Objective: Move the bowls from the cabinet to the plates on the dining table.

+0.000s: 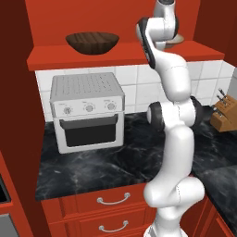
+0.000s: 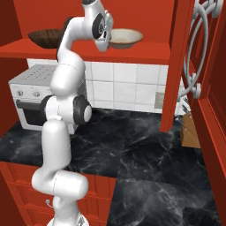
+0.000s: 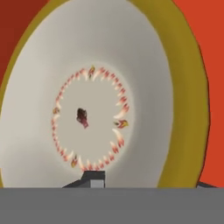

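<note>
Both bowls sit on the cabinet shelf (image 1: 125, 55) — none delivered. Pincer (image 2: 105, 43) at the cream bowl (image 2: 126, 38); grip state unclear. Wooden bowl (image 1: 92, 42) untouched, left.

Cream bowl (image 1: 172, 42) behind arm

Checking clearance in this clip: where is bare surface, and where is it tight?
Bare: the black counter right of the toaster oven, up to the knife block; also the shelf between the wooden bowl and the arm. Tight: around the cream bowl, where the pincer sits.
</note>
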